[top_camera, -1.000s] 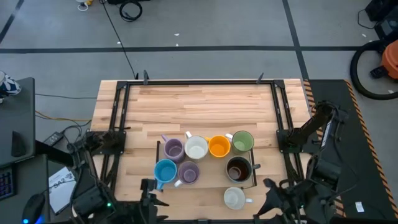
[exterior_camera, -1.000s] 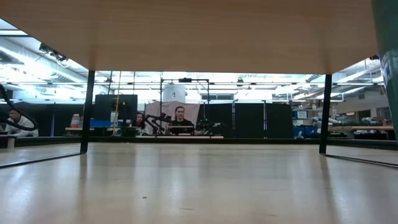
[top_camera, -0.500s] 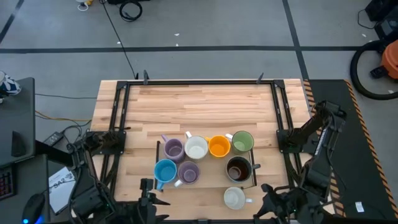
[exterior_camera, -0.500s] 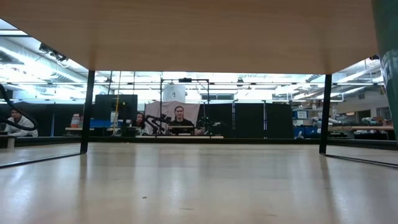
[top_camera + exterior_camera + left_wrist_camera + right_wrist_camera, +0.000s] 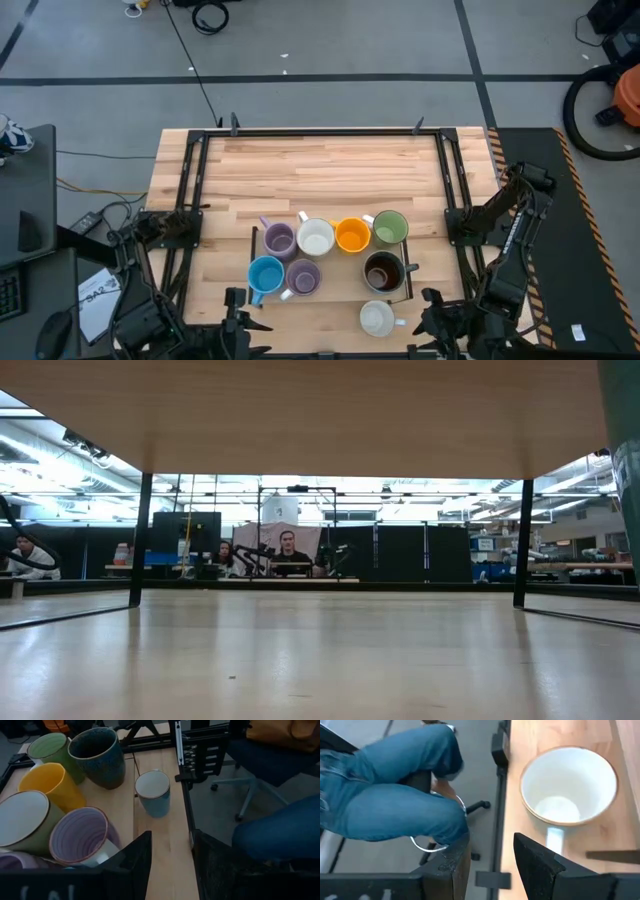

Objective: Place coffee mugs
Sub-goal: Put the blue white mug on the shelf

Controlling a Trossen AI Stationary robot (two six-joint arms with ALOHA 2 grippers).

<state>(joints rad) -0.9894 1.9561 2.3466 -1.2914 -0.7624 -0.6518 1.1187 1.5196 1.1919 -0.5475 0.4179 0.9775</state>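
Note:
Eight coffee mugs stand upright on the wooden table (image 5: 320, 170). The far row holds a lavender mug (image 5: 279, 240), a white one (image 5: 316, 238), an orange one (image 5: 352, 235) and a green one (image 5: 390, 228). In front of them stand a light blue mug (image 5: 265, 274), a second lavender one (image 5: 303, 277) and a dark brown one (image 5: 383, 271). A second white mug (image 5: 377, 318) (image 5: 568, 785) stands alone by the near edge. My left gripper (image 5: 172, 865) is open at the near edge, left of the mugs. My right gripper (image 5: 492, 857) is open just right of the lone white mug.
Black frame rails (image 5: 190, 185) (image 5: 452, 185) run along the table's left and right sides. A person's legs in jeans (image 5: 395, 795) and an office chair base (image 5: 250, 795) are just beyond the near edge. The far half of the table is bare wood.
My right arm has sunk lower at the table's near right corner, and its gripper has stayed beside the lone white mug. The mugs stand as before.

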